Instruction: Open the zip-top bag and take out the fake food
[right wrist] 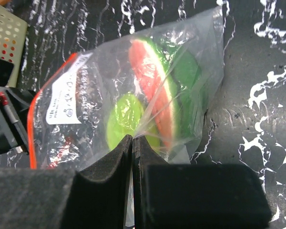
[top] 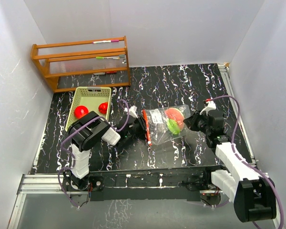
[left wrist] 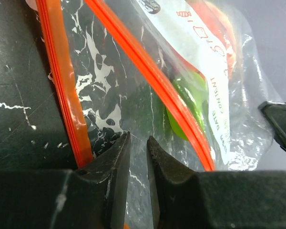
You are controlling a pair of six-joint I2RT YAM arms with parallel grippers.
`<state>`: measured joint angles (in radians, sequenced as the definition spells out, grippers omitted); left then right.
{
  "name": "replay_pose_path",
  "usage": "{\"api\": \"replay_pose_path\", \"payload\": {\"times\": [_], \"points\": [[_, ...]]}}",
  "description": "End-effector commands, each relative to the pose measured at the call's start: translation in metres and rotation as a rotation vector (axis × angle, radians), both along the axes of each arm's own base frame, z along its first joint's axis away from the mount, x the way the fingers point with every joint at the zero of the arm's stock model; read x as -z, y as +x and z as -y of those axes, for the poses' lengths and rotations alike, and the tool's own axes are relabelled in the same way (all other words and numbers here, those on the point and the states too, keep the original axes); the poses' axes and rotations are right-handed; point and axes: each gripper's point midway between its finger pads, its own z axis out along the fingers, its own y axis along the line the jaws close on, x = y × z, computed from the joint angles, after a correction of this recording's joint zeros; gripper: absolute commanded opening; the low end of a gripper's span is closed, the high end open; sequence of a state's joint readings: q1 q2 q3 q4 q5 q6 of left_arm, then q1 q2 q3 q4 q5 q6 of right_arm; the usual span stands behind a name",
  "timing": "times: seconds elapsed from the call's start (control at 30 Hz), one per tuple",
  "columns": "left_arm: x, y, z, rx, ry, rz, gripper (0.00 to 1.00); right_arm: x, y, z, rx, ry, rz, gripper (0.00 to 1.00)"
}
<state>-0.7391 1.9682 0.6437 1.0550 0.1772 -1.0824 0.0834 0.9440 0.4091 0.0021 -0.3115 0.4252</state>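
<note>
Both left gripper point(left wrist: 138, 137) and right gripper point(right wrist: 132, 137) reach inward, the right pinching zip-top bag point(top: 158, 130).

— What is the right gripper point(right wrist: 132, 139) doing?
— Entry one: its black fingers point(right wrist: 109, 167) are pressing together, pinching a fold of the zip-top bag point(right wrist: 81, 143).
— And inside?
— Entry two, fake food point(right wrist: 155, 114): a watermelon slice point(right wrist: 150, 86) is lying in the bag, green rind facing right. A lime-green piece point(right wrist: 121, 119) is lying against it.
— Markings?
— A red zip strip point(right wrist: 32, 129) is running down the bag's left edge, and a white label point(right wrist: 66, 102) is sitting near it.
— Surroundings?
— A black marbled table point(right wrist: 257, 119) is lying underneath. A pale green slotted basket point(right wrist: 7, 38) is showing at the top-left corner.
</note>
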Motion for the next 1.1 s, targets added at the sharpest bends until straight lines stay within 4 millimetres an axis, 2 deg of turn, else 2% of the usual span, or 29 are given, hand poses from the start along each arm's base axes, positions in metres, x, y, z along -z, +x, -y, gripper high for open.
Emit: {"api": "replay_pose_path", "payload": {"times": [0.0, 0.1, 0.17, 0.3, 0.43, 0.5, 0.67, 0.8, 0.93, 1.07], "points": [[-0.019, 0.003, 0.013, 0.020, -0.088, 0.022, 0.23, -0.057, 0.004, -0.004, -0.031, 0.014, 0.222, 0.08], [-0.017, 0.003, 0.015, 0.026, -0.093, 0.020, 0.29, -0.091, -0.003, -0.005, -0.053, -0.001, 0.374, 0.08], [-0.015, 0.002, 0.016, 0.030, -0.098, 0.013, 0.33, -0.100, -0.006, -0.009, -0.094, -0.013, 0.419, 0.08], [-0.011, 0.001, 0.021, 0.048, -0.090, 0.012, 0.38, -0.088, -0.009, -0.022, -0.196, -0.027, 0.364, 0.08], [-0.008, 0.000, 0.022, 0.055, -0.074, 0.017, 0.41, -0.077, -0.011, -0.028, -0.226, -0.024, 0.335, 0.08], [-0.008, -0.001, 0.022, 0.056, -0.079, 0.017, 0.47, -0.081, -0.012, -0.032, -0.241, -0.021, 0.349, 0.08], [-0.009, -0.002, 0.023, 0.062, -0.089, 0.017, 0.71, -0.094, -0.013, -0.039, -0.265, -0.037, 0.376, 0.08], [-0.010, -0.003, 0.024, 0.064, -0.100, 0.018, 0.79, -0.110, -0.020, -0.058, -0.286, -0.078, 0.427, 0.08], [-0.006, -0.001, 0.025, 0.059, -0.103, 0.005, 0.84, -0.087, -0.018, -0.063, -0.279, -0.125, 0.364, 0.08], [0.001, 0.001, 0.025, 0.042, -0.082, -0.017, 0.81, -0.082, -0.021, -0.070, -0.299, -0.112, 0.361, 0.08]]}}
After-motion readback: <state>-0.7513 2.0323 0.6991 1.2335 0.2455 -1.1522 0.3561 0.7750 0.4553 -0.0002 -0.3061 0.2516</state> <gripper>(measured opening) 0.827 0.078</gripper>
